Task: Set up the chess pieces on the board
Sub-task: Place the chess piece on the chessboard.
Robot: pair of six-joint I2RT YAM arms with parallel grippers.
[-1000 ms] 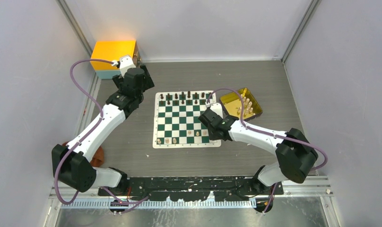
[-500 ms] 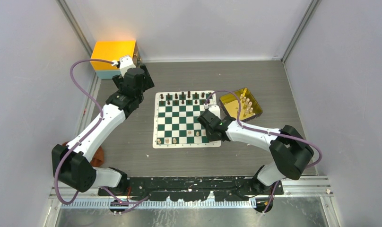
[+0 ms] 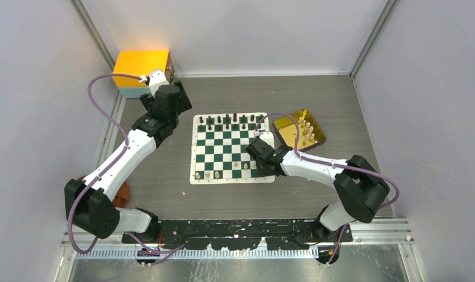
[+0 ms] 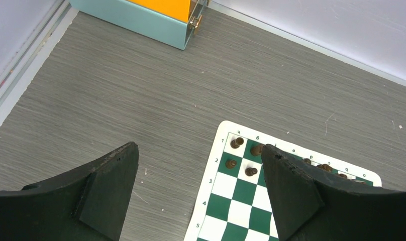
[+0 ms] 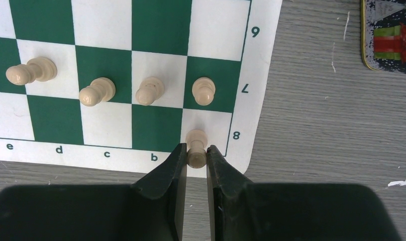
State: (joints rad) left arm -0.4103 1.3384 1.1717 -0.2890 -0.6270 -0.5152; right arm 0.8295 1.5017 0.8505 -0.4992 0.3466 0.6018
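Right arm is low, forearm reaching left from the elbow. Right gripper [image 5: 196,150] is at the near right corner of the board [image 3: 223,150], fingers clamped on a pale piece [image 5: 196,139] on the white corner square by the 8 mark. Four more pale pieces [image 5: 149,90] sit on row 7 just beyond it. Left arm is stretched far forward. Left gripper [image 4: 198,186] hovers over the table [image 4: 115,90] off the board's far left corner, jaws wide apart. Dark pieces [image 3: 226,121] line the far rows.

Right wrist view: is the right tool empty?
No, the right tool is shut on a pale chess piece at the corner square of the board, by the 8.
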